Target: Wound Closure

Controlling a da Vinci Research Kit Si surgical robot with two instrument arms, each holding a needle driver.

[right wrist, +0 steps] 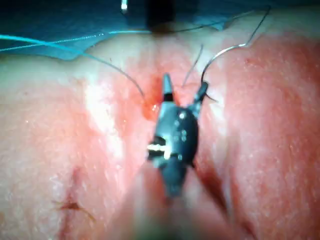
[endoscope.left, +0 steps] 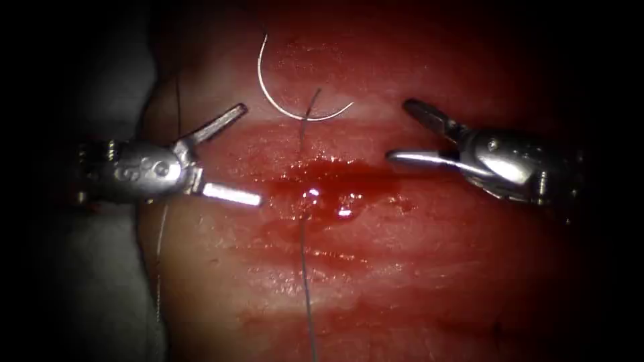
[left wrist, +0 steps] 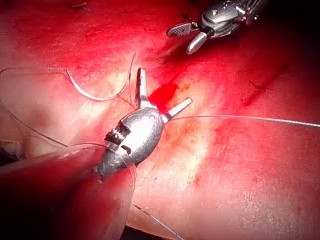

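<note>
No readable writing is seen. The tissue (endoscope.left: 416,281) is wet with red fluid (endoscope.left: 335,177) at the cut. The needle (endoscope.left: 285,107) lies free on the far tissue, thread (endoscope.left: 305,268) trailing near. The left tool (endoscope.left: 231,157) and right tool (endoscope.left: 409,134) are held wide open, empty, either side.

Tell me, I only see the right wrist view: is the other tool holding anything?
Observer: No. The left tool has its jaws open and holds nothing.
Operator: Where is it?
Observer: Left of the red fluid, facing your right tool, which is open and empty too.
Operator: Where's the whole needle?
Observer: The needle lies free on the tissue, beyond the fluid and between the two tools. It does not seem to be in the tissue.
Operator: And the thread?
Observer: The thread runs from near the needle across the fluid, toward the endoscope.
</note>
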